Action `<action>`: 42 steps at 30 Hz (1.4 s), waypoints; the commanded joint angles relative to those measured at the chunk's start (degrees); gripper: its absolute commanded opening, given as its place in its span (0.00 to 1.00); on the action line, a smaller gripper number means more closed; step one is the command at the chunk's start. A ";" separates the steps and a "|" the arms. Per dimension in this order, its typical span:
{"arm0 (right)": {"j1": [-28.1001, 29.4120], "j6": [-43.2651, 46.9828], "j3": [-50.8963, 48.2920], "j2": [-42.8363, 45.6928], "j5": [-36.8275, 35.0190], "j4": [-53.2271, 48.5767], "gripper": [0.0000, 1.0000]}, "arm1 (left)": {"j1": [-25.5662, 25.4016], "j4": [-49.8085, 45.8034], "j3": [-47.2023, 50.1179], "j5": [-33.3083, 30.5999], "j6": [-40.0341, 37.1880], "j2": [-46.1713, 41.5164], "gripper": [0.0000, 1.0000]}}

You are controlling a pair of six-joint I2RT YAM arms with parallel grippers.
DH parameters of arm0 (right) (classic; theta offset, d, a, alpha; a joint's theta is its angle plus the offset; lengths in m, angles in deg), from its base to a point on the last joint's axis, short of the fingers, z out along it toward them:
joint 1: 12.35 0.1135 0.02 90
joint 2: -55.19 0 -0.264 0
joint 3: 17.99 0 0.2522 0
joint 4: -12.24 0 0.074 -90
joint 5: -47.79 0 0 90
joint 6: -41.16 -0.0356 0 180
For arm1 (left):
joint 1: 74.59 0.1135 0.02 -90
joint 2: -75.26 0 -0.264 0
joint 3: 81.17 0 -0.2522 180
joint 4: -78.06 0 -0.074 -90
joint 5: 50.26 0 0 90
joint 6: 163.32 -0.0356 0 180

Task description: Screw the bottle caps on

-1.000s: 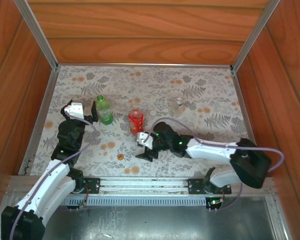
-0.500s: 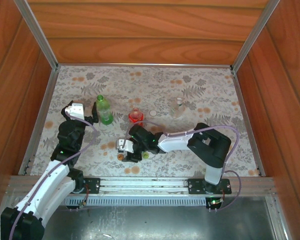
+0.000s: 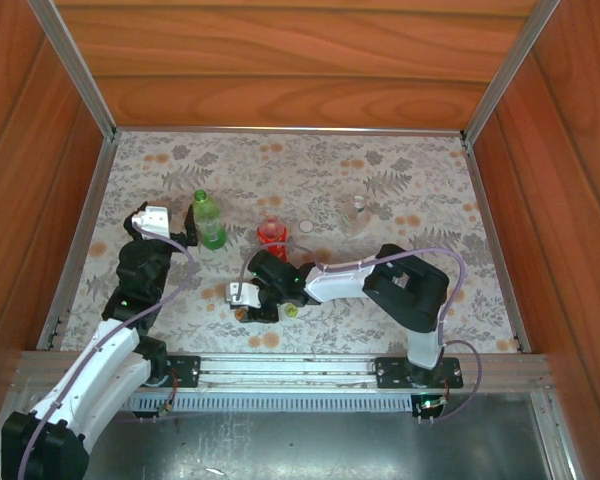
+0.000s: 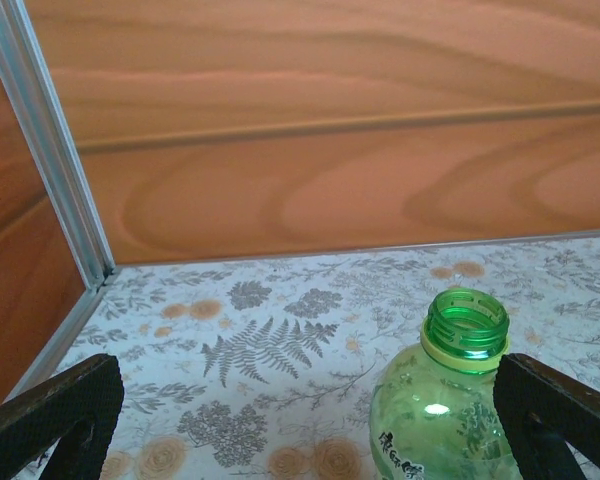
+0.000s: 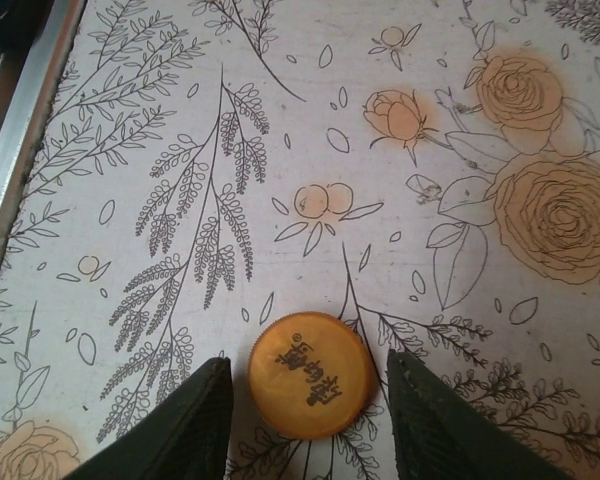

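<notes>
The orange cap [image 5: 310,373] lies flat on the flowered cloth, between the fingers of my right gripper [image 5: 310,400]. A narrow gap shows on each side of it, so the gripper is open; from above it [image 3: 243,308] is low over that cap [image 3: 241,314]. A yellow-green cap [image 3: 290,311] lies just right of it. The green bottle [image 4: 450,400] stands uncapped between the wide-open fingers of my left gripper [image 4: 305,440], close to the right finger. The red bottle [image 3: 271,235], the white cap [image 3: 307,227] and the clear bottle [image 3: 357,213] stand farther back.
Wooden walls with aluminium corner posts [image 4: 55,170] close in the table on three sides. A metal rail [image 5: 20,150] runs along the near edge of the table. My right arm's forearm [image 3: 330,283] stretches low across the near middle of the cloth.
My right arm has swung left and dropped over the orange cap, and its fingers have narrowed around it. The left arm and the bottles have not moved.
</notes>
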 commanded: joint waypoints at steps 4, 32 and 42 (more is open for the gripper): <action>0.90 1.66 2.02 -1.66 0.53 -2.73 0.37 | -0.30 -0.42 -1.12 1.43 0.02 0.14 1.00; -7.85 -20.39 -23.50 27.10 -25.01 3.81 0.33 | -4.55 -1.47 -2.63 4.53 -2.00 -2.69 1.00; -19.10 -44.37 -28.00 29.16 -42.45 -2.57 0.32 | -9.09 -1.57 -2.29 10.46 -6.08 -2.10 1.00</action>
